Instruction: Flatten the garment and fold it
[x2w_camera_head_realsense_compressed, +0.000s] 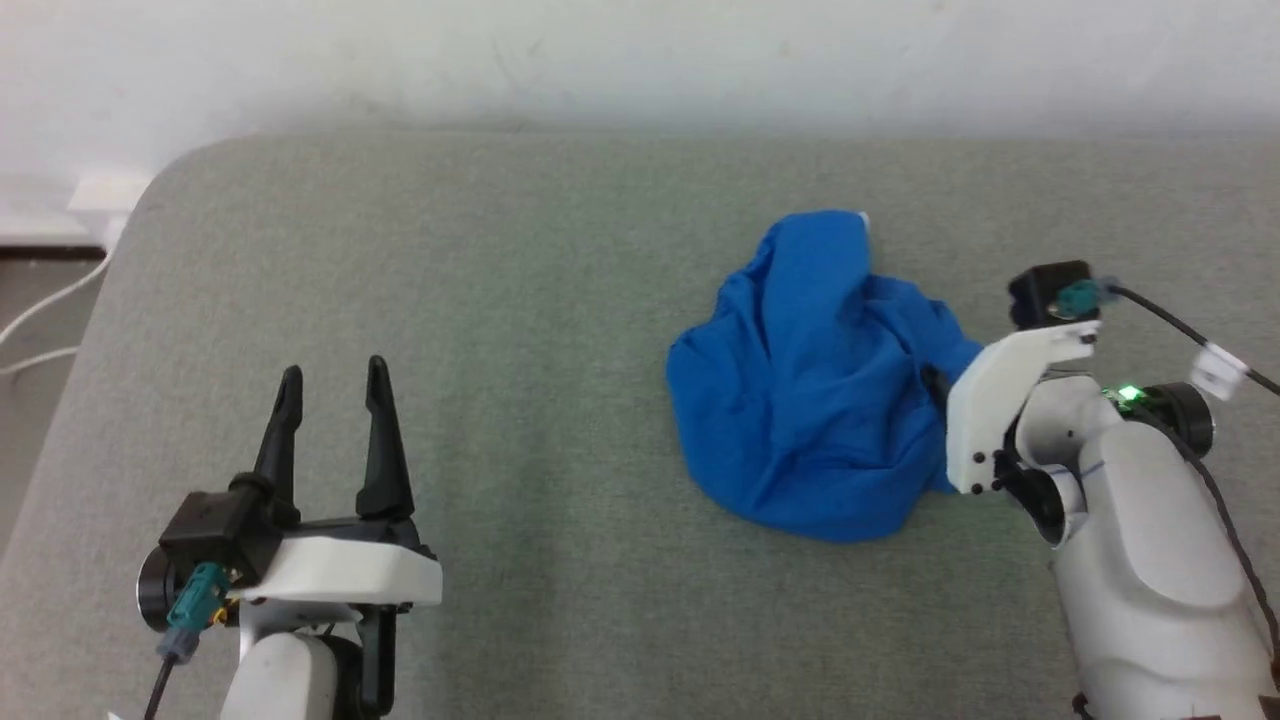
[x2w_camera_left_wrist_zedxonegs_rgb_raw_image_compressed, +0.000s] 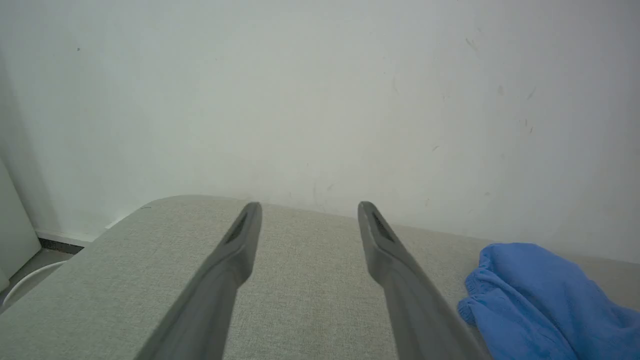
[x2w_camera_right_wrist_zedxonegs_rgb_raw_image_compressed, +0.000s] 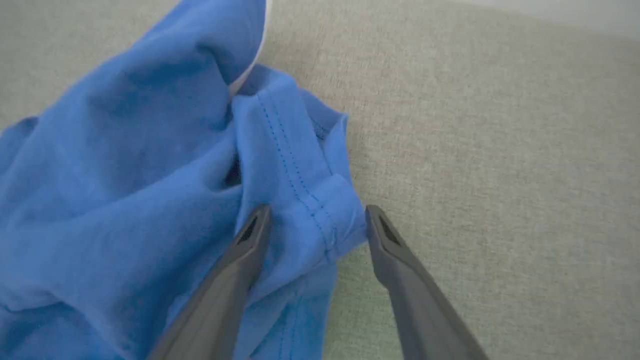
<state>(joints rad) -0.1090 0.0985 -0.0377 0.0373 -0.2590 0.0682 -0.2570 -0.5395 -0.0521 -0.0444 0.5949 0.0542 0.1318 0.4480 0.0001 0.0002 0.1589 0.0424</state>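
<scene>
One crumpled garment (x2w_camera_head_realsense_compressed: 810, 400) — left claw (x2w_camera_head_realsense_compressed: 334, 370) agape, well apart; right claw (x2w_camera_right_wrist_zedxonegs_rgb_raw_image_compressed: 317, 212) agape astride one stitched hem.

Open grey surface (x2w_camera_head_realsense_compressed: 500, 300) left of garment (x2w_camera_head_realsense_compressed: 810, 400); wall (x2w_camera_head_realsense_compressed: 640, 50) behind

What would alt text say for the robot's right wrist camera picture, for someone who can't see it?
The open right gripper has its two dark fingers either side of a stitched hem on crumpled royal-blue shorts. The shorts lie bunched on a grey-green fabric surface, a white edge band showing at the top.
</scene>
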